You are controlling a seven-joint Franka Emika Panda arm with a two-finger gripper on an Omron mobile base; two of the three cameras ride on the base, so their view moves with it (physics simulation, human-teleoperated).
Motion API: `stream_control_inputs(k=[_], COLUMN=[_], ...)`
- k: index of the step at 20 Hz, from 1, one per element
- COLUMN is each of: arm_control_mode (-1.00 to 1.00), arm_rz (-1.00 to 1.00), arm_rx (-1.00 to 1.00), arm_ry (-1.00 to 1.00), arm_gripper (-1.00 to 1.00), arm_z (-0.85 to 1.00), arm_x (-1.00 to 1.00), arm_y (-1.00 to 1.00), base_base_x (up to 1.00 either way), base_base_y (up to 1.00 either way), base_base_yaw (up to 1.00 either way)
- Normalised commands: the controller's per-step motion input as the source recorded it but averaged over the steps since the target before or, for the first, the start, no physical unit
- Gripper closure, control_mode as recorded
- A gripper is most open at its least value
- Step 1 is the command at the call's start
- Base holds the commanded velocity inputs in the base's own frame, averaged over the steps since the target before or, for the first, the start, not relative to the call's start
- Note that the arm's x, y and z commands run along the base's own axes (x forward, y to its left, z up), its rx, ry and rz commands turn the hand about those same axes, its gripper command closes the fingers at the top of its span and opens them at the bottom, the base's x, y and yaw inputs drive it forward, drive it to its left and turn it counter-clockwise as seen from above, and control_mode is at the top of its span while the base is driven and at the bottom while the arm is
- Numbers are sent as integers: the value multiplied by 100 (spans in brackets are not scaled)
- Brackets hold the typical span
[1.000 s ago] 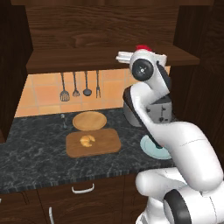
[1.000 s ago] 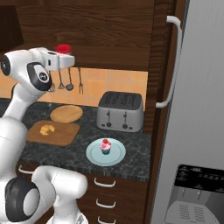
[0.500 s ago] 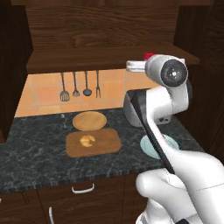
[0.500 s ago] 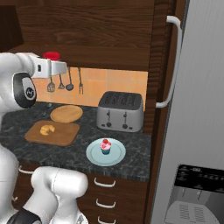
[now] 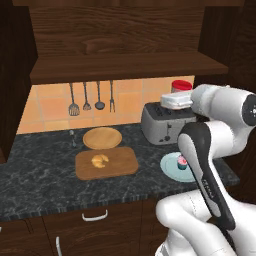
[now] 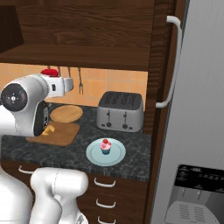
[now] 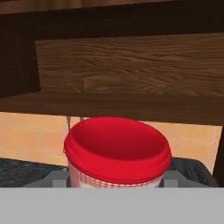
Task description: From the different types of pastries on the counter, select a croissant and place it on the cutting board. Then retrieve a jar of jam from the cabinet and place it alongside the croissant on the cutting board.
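Since the earlier frame the arm has swung the gripper (image 5: pixel 176 101) away from the cabinet (image 5: pixel 125 67) shelf and down below it, out over the counter (image 5: pixel 45 185); the base views themselves have not shifted. The gripper is pinching the jar of jam (image 7: pixel 117 153), red lid up, fingers pressed in on its sides. In the left base view the jar's red lid (image 5: pixel 181 85) sits above the white hand, in front of the toaster (image 5: pixel 162 122) at the back edge of the counter. In the right base view the lid (image 6: pixel 50 72) shows above the hand, over the cutting board's back edge.

Croissant (image 5: pixel 100 160) lies near the middle of the cutting board (image 5: pixel 125 167), which sits mid-counter, just in front of the round wooden plate (image 5: pixel 102 137). Cupcake (image 6: pixel 105 146) stands on a pale teal plate (image 6: pixel 94 156) near the front edge of the counter, right of the board, in front of the toaster. Utensils (image 5: pixel 91 97) hang on the tiled wall behind.
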Motion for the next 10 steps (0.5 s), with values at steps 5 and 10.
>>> stream_control_inputs(k=[5,10], arm_control_mode=[-100,-100], arm_rz=[46,38], arm_rx=[0,0], arm_ry=[7,9], arm_gripper=[100,100], arm_z=[-43,-62], arm_x=[0,-1], arm_y=[3,30], base_base_x=[0,0], base_base_y=[0,0], base_base_yaw=[0,0])
